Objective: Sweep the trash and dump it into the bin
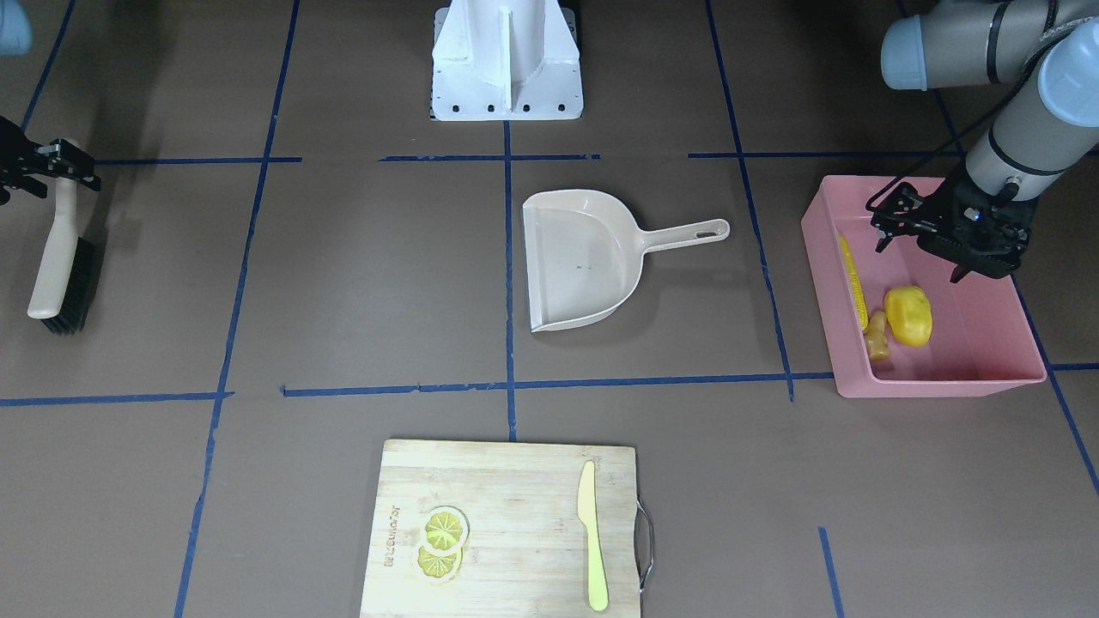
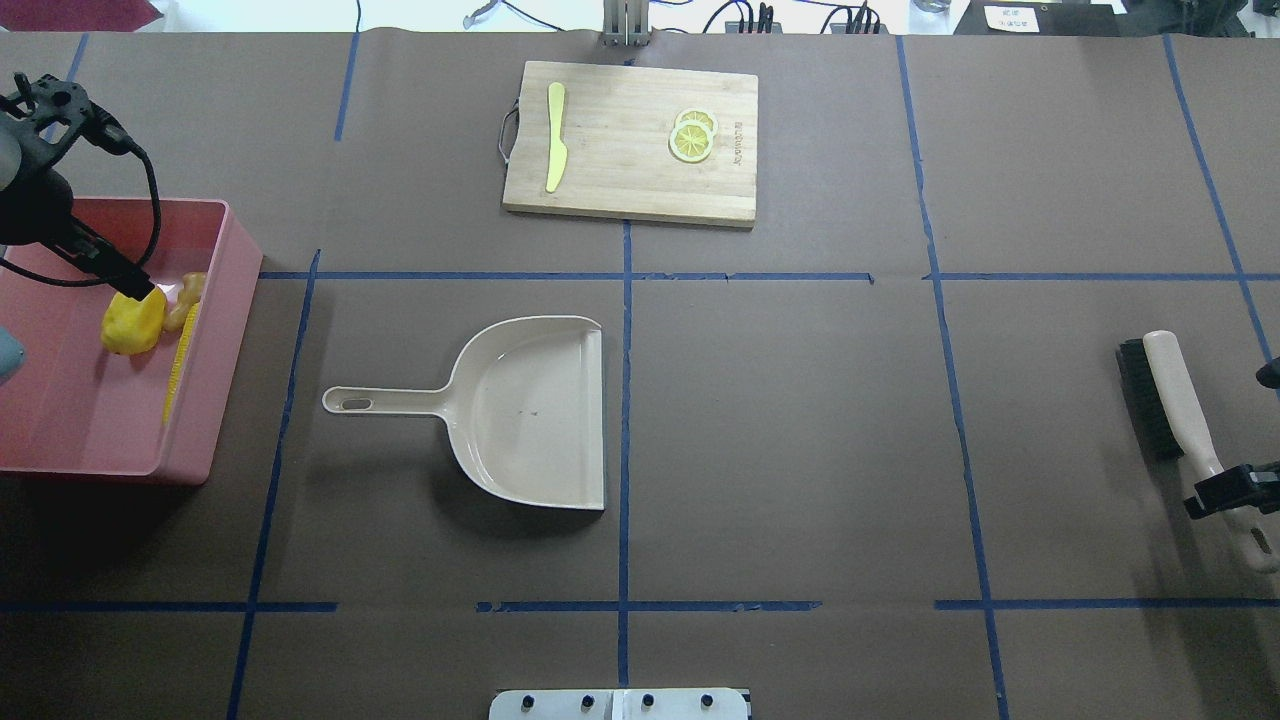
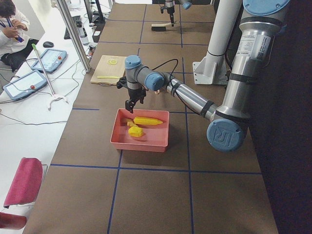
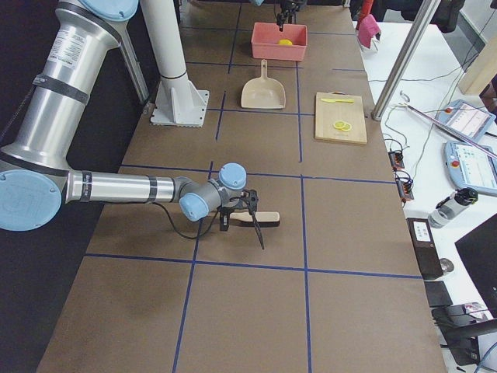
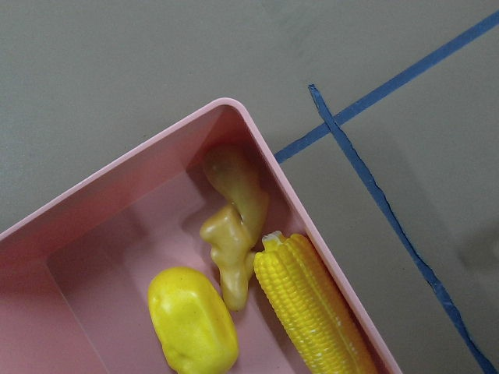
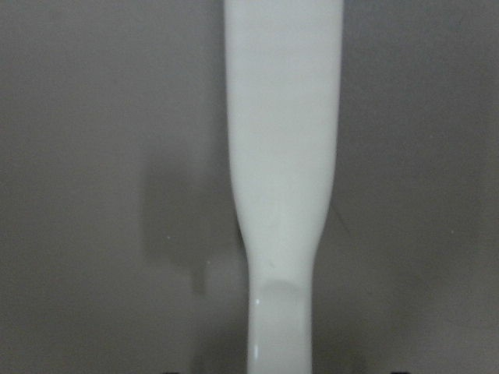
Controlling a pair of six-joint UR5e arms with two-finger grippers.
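Note:
The pink bin [image 1: 936, 388] stands at the table's left end and holds all the trash: the corn cob [image 1: 853, 279] along its inner wall, the potato-like lump [image 1: 908, 315] and the ginger root [image 1: 876, 335]. The left wrist view shows them close up: corn [image 5: 316, 308], lump [image 5: 193, 323], ginger [image 5: 234, 226]. My left gripper [image 1: 917, 260] hovers over the bin, open and empty. My right gripper [image 1: 62, 163] is open around the handle of the brush [image 1: 60, 257], which lies flat on the table at the right end. The handle fills the right wrist view [image 6: 284, 156].
The beige dustpan [image 1: 584, 257] lies empty mid-table, its handle toward the bin. A wooden cutting board [image 1: 515, 515] at the far side carries lemon slices [image 1: 444, 541] and a yellow-green knife [image 1: 592, 532]. The robot's white base [image 1: 506, 60] stands at the near edge.

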